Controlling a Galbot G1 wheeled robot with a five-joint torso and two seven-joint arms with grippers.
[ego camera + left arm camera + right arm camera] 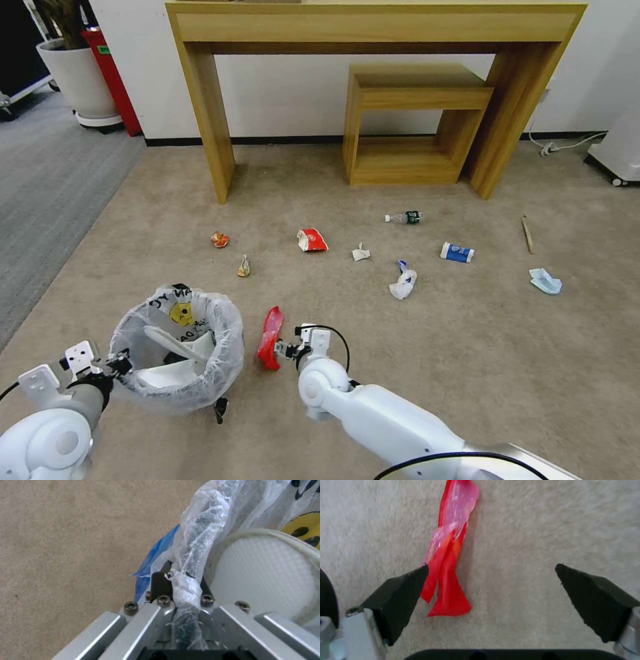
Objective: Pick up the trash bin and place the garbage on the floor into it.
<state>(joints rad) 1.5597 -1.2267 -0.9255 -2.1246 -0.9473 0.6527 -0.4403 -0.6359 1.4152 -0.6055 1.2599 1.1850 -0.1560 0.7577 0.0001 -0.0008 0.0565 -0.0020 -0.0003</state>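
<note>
The trash bin (177, 347), white with a crinkly white bag liner, stands on the beige floor (467, 347) at my near left, with a white slipper (266, 575) inside. My left gripper (120, 363) is shut on its bagged rim (190, 562). Just right of the bin lies a long red plastic bag (270, 337). My right gripper (491, 565) hangs open over it, one finger (400, 592) above the bag's (448, 555) edge. Farther out lie a bottle (405, 217), a blue-white carton (457, 253), a blue mask (545, 281), a wooden stick (527, 234) and crumpled wrappers (220, 239).
A tall wooden desk (207, 120) stands against the far wall with a low wooden shelf (413, 127) under it. A white plant pot (77, 80) sits on the grey carpet strip (47, 187) at far left. A white unit (620, 153) and cable sit far right.
</note>
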